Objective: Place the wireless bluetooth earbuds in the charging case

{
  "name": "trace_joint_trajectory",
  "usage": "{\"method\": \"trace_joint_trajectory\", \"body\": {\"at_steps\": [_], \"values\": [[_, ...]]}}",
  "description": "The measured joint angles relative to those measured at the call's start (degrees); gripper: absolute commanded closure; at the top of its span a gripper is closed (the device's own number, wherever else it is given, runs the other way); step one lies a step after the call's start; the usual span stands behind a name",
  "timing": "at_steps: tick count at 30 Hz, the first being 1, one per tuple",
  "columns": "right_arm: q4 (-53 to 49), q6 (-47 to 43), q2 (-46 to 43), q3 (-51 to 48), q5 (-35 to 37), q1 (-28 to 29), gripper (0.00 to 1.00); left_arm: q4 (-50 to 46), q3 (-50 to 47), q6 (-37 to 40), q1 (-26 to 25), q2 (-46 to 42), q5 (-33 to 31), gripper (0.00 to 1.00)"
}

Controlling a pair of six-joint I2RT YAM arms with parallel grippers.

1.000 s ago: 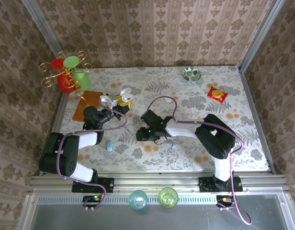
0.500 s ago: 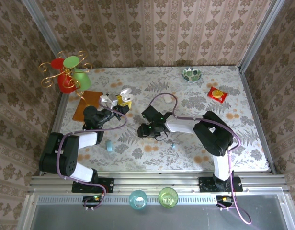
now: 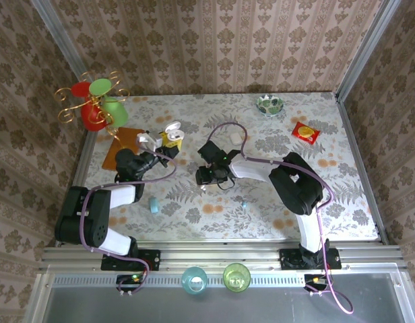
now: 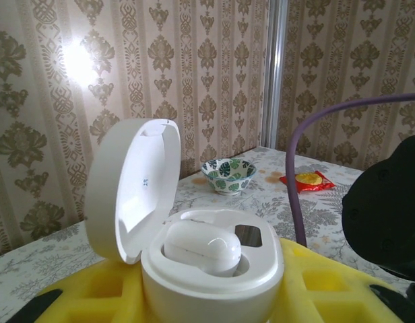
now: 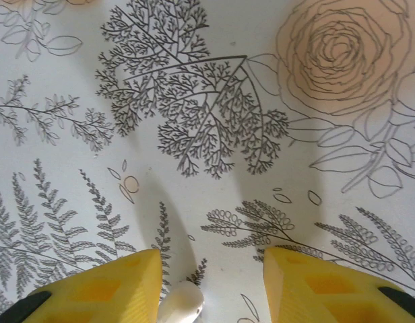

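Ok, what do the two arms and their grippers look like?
The left arm and right arm have black joints and white links, each trailed by a purple cable. The fingers on both are yellow blocks with recessed pockets.

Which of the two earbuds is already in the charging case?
The earbud seated in the open white charging case held by the left gripper. The other earbud lies outside it, between the open jaws of the right gripper.
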Motion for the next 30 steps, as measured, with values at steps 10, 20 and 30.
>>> {"method": "trace_joint_trajectory", "body": {"at_steps": [10,20,30], "values": [[-7.9,0.0,-0.1,4.5,10.3,6.1,0.56,0.0,0.0,0.0,1.7,0.0,-1.4,0.73],[-16.6,-2.4,4.8,13.6,19.4,10.8,0.62,0.0,0.0,0.0,3.0,0.0,-1.5,0.73],[-22.4,-4.7,8.7,17.4,23.0,12.0,0.69,0.0,0.0,0.0,3.0,0.0,-1.5,0.73]]}}
